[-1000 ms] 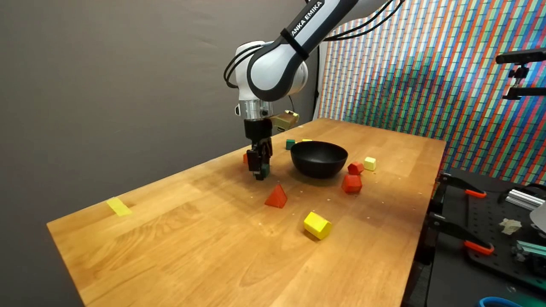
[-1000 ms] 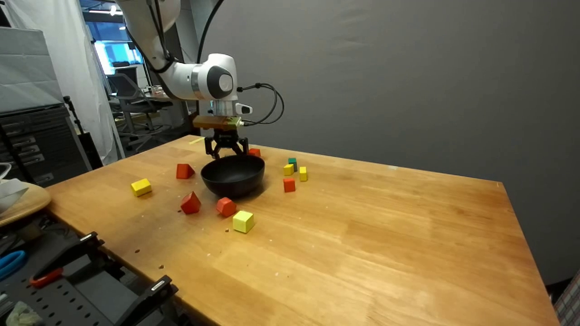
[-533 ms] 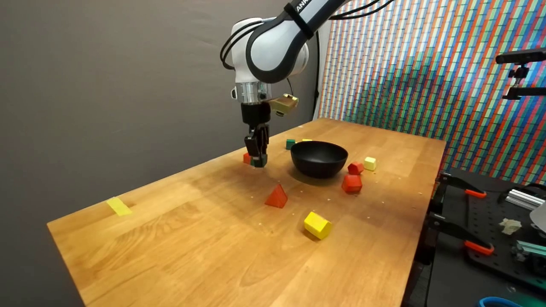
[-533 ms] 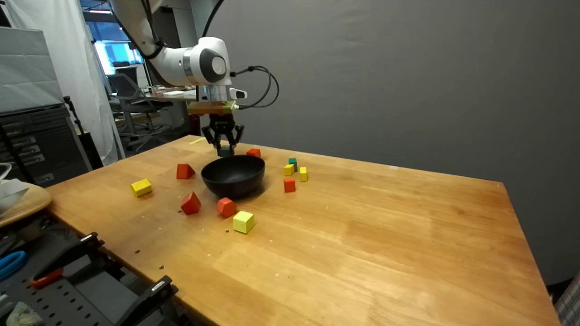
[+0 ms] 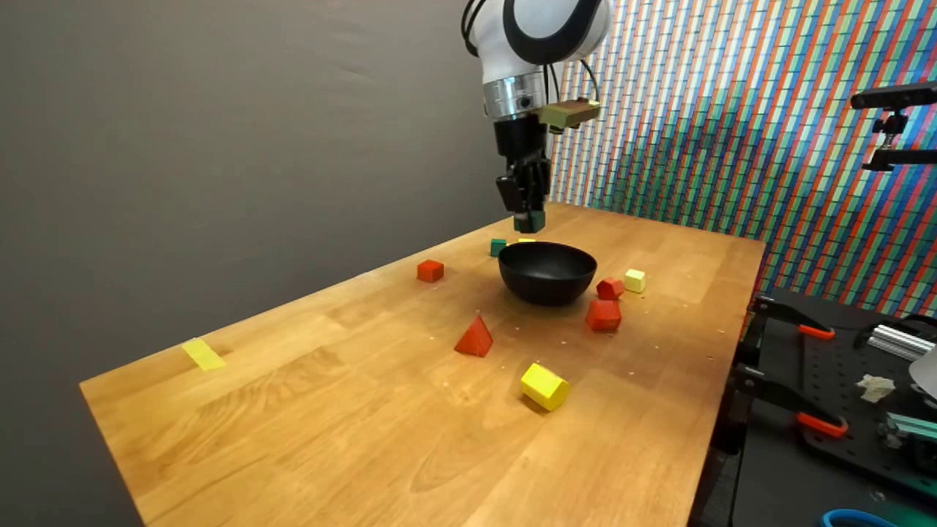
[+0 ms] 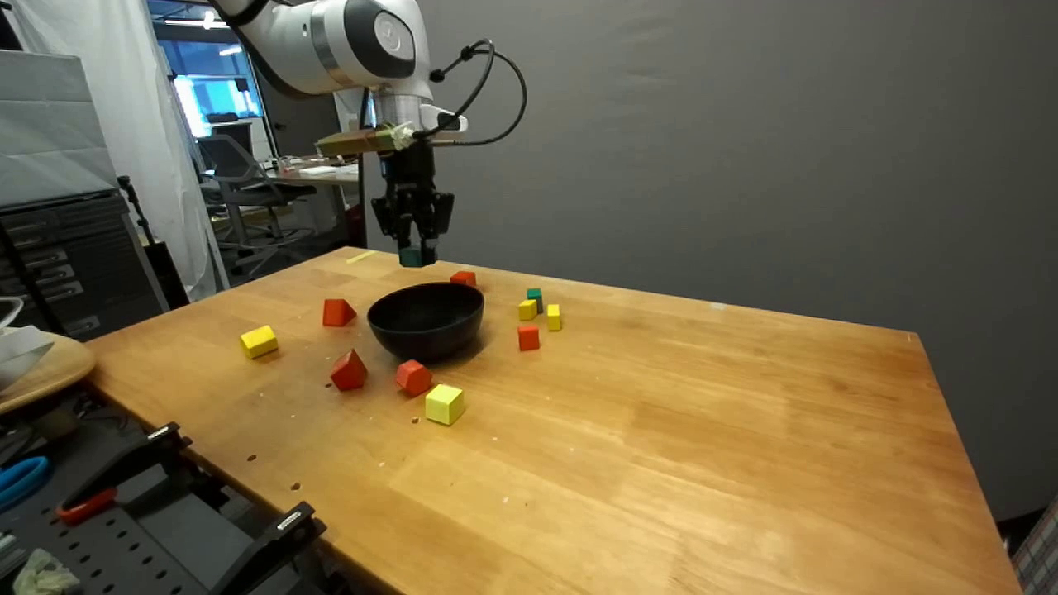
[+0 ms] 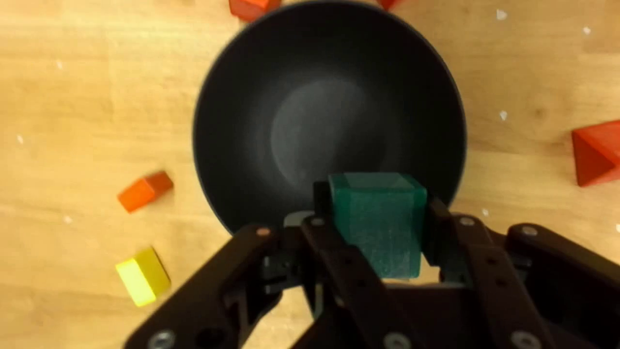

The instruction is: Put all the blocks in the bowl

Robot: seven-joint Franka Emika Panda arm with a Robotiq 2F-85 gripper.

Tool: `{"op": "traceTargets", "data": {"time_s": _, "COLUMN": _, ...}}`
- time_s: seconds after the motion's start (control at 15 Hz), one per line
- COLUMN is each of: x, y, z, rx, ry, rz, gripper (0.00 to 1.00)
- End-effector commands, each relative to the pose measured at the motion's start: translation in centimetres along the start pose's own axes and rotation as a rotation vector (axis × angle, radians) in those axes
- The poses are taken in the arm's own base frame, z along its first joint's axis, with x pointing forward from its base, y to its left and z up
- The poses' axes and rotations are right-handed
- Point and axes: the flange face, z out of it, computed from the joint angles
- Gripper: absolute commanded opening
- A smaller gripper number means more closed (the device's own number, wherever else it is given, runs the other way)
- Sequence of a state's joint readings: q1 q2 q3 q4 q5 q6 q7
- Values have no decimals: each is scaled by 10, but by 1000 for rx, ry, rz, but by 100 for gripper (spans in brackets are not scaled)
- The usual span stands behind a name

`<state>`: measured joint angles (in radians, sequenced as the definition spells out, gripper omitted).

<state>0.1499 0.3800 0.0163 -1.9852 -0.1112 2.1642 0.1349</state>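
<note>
My gripper is shut on a green block and holds it above the table. In the wrist view it overlaps the near side of the black bowl; no block shows in the visible part of its inside. The bowl stands upright in both exterior views. Around it lie a red pyramid, a yellow block, two red blocks, a pale yellow cube, an orange-red block, another green block, two small yellow blocks and a small orange-red block.
A flat yellow strip lies near the table's back edge. Clamps and a black pegboard surface are beside the wooden table. A grey wall stands behind the table.
The gripper has closed on the green block, lifted it off the table and carried it toward the bowl. The other blocks and the bowl have not moved.
</note>
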Motion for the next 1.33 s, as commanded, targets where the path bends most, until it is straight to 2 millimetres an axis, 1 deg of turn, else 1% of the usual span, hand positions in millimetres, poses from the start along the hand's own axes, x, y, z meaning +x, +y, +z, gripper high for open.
{"op": "traceTargets", "data": {"time_s": 0.0, "x": -33, "y": 29, "z": 18, "rx": 47, "ry": -26, "rz": 99, "gripper": 27}}
{"op": "traceTargets", "data": {"time_s": 0.07, "x": -34, "y": 34, "z": 24, "rx": 63, "ry": -35, "rz": 113, "gripper": 46}}
{"op": "traceTargets", "data": {"time_s": 0.13, "x": -35, "y": 36, "z": 26, "rx": 77, "ry": -35, "rz": 121, "gripper": 68}}
{"op": "traceTargets", "data": {"time_s": 0.2, "x": -36, "y": 36, "z": 26, "rx": 90, "ry": -31, "rz": 128, "gripper": 72}}
{"op": "traceTargets", "data": {"time_s": 0.27, "x": -38, "y": 36, "z": 24, "rx": 99, "ry": -23, "rz": 130, "gripper": 81}}
{"op": "traceTargets", "data": {"time_s": 0.33, "x": -39, "y": 32, "z": 18, "rx": 107, "ry": -13, "rz": 126, "gripper": 88}}
{"op": "traceTargets", "data": {"time_s": 0.4, "x": -40, "y": 27, "z": 10, "rx": 109, "ry": 6, "rz": 120, "gripper": 98}}
{"op": "traceTargets", "data": {"time_s": 0.53, "x": -39, "y": 13, "z": -11, "rx": 95, "ry": 57, "rz": 90, "gripper": 100}}
{"op": "traceTargets", "data": {"time_s": 0.67, "x": -30, "y": -3, "z": -34, "rx": 65, "ry": 110, "rz": 43, "gripper": 100}}
{"op": "traceTargets", "data": {"time_s": 0.8, "x": -12, "y": -15, "z": -48, "rx": 31, "ry": 126, "rz": -1, "gripper": 100}}
{"op": "traceTargets", "data": {"time_s": 0.93, "x": 10, "y": -20, "z": -56, "rx": 11, "ry": 129, "rz": -40, "gripper": 100}}
{"op": "traceTargets", "data": {"time_s": 1.0, "x": -12, "y": -19, "z": -48, "rx": 32, "ry": 130, "rz": -18, "gripper": 100}}
{"op": "traceTargets", "data": {"time_s": 1.07, "x": -8, "y": -21, "z": -50, "rx": 31, "ry": 134, "rz": -22, "gripper": 100}}
{"op": "traceTargets", "data": {"time_s": 1.27, "x": -10, "y": -20, "z": -43, "rx": 30, "ry": 119, "rz": -22, "gripper": 100}}
